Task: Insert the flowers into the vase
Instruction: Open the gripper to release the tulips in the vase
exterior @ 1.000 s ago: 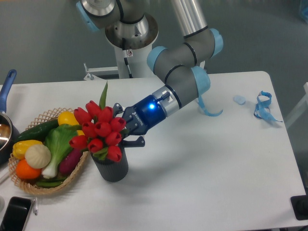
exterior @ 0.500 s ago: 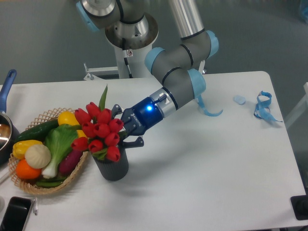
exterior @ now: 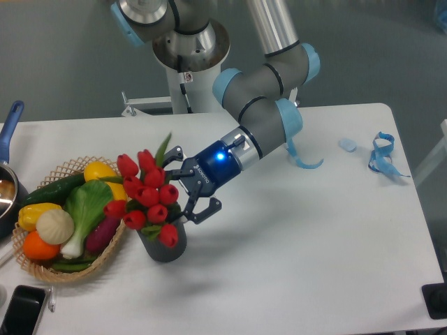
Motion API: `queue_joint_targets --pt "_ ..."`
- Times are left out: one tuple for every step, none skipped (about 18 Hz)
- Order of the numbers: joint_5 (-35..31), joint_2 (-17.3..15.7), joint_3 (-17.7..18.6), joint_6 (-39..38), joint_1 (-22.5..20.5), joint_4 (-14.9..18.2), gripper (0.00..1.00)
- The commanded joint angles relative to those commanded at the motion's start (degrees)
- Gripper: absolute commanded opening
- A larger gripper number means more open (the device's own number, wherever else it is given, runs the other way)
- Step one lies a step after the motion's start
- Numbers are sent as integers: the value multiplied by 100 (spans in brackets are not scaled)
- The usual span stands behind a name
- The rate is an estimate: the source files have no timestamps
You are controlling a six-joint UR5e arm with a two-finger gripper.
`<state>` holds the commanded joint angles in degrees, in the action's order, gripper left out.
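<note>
The flowers (exterior: pixel 148 197), a bunch of red tulips with green leaves, stand with their stems down in the vase (exterior: pixel 165 246), a small dark grey cylinder near the table's front left. The bunch leans a little to the left, over the basket's edge. My gripper (exterior: pixel 191 180) is just right of the blooms, open, with its black fingers (exterior: pixel 208 207) spread wide and the flowers still between them. One finger points up behind the bunch and the other stands beside the vase's mouth. The stems are hidden inside the vase.
A wicker basket (exterior: pixel 56 273) of toy vegetables touches the vase's left side. A pot with a blue handle (exterior: pixel 10 124) sits at the far left, a black phone (exterior: pixel 21 310) at the front left corner. Blue ribbon (exterior: pixel 383 155) lies at the right. The robot's base (exterior: pixel 188 56) stands behind.
The gripper has opened and let go of the flowers. The bunch has settled a little lower and shifted a little to the right in the vase.
</note>
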<state>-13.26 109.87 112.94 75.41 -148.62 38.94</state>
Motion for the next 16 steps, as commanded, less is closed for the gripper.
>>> queue_joint_targets --pt "-141 -53 -35 9 -9 9 100" --pt "-290 -123 -35 9 0 9 100" --pt "-457 -228 -35 0 0 9 100" --pt "-633 -325 -27 0 9 9 100" --pt "-765 -413 8 -9 18 9 100" --pt "-888 -483 17 0 18 9 100" --pt "-1002 -536 26 0 18 9 100" --pt "-1117 -571 26 9 26 9 100" --pt "-1387 -650 35 26 35 0 100" --pt "-1634 -729 35 44 35 0 100" --pt "-1897 -817 35 44 44 0 100" --pt "-2039 -896 26 44 44 0 100" --pt "-2302 -975 -17 44 53 9 100" --pt "-2513 -985 -87 44 53 0 100" --pt "-2741 -993 -175 35 53 9 100" --pt "-2970 -1028 -211 35 44 9 100"
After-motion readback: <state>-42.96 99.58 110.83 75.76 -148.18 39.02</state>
